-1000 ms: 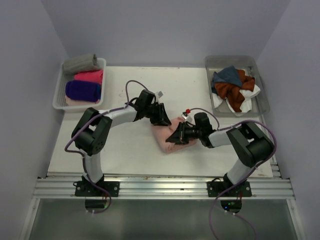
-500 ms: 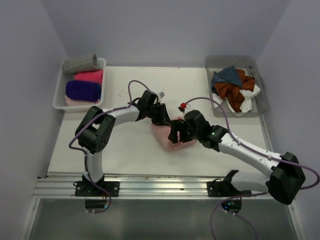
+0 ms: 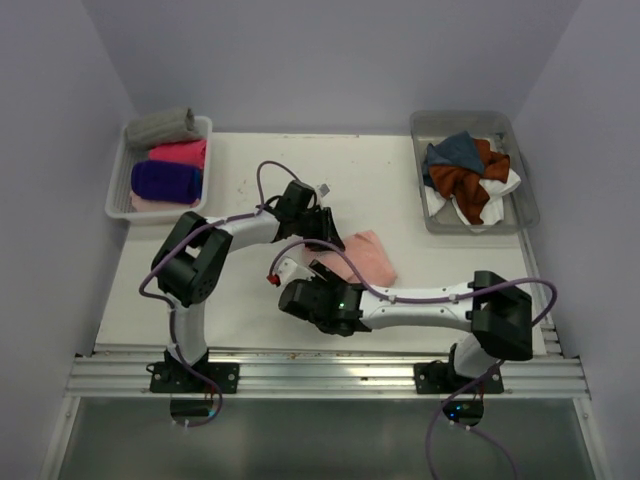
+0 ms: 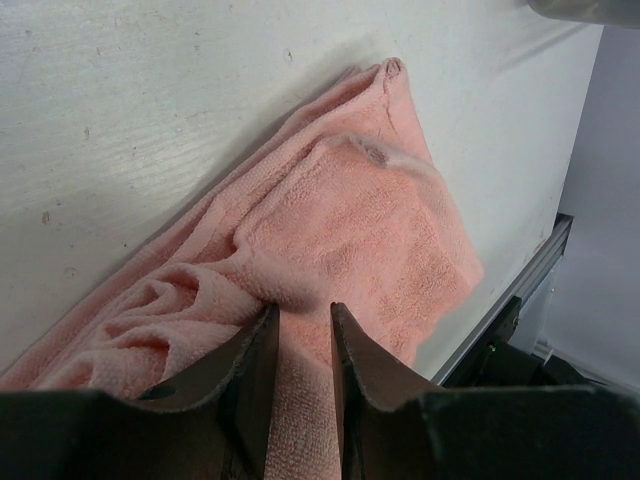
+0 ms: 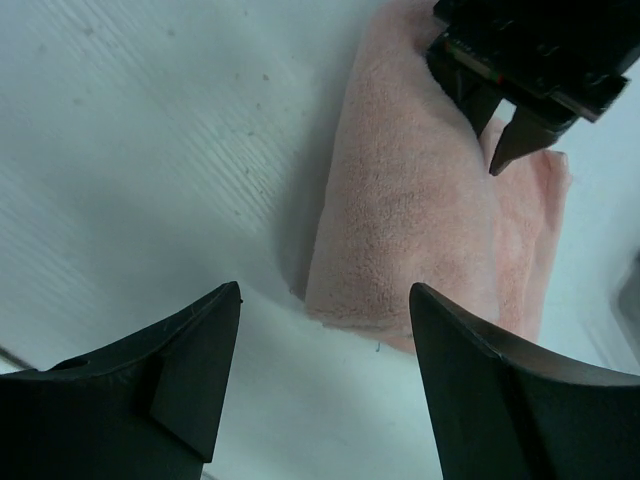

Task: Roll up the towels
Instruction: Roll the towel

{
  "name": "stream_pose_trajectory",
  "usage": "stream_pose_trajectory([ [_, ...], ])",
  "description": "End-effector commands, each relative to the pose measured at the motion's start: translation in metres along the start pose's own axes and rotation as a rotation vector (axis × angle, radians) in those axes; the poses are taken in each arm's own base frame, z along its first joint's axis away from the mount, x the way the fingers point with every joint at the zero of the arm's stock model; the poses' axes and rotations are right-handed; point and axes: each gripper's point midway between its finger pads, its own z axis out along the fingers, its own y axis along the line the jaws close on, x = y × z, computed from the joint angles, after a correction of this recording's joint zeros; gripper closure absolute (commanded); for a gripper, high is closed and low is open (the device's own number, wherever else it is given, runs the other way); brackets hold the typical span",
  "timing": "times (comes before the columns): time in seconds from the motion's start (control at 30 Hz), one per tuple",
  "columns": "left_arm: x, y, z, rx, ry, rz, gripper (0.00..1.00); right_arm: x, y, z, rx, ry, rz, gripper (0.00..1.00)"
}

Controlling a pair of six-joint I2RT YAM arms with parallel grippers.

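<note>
Salmon towel (image 3: pixel 368 255) lies on the table (image 3: pixel 240 305), well inside its edges, pinched by left gripper (image 4: pixel 303 315). Right gripper (image 5: pixel 325 288), earlier on it, now gapes nearer.

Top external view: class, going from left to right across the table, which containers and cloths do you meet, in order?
white tray holding rolled towels → salmon pink towel in the middle of the table → clear bin holding loose towels
</note>
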Motion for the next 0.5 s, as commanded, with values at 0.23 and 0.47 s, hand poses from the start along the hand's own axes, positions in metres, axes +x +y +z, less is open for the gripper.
stream_pose_trajectory([
  [0.23, 0.014, 0.025, 0.008, -0.083, 0.038, -0.017, 0.67, 0.044, -0.012, 0.042, 0.209, 0.121, -0.178, 0.32],
  [0.47, 0.003, 0.010, -0.008, -0.039, 0.013, -0.011, 0.59, 0.057, -0.022, 0.054, 0.189, 0.137, -0.024, 0.85],
])
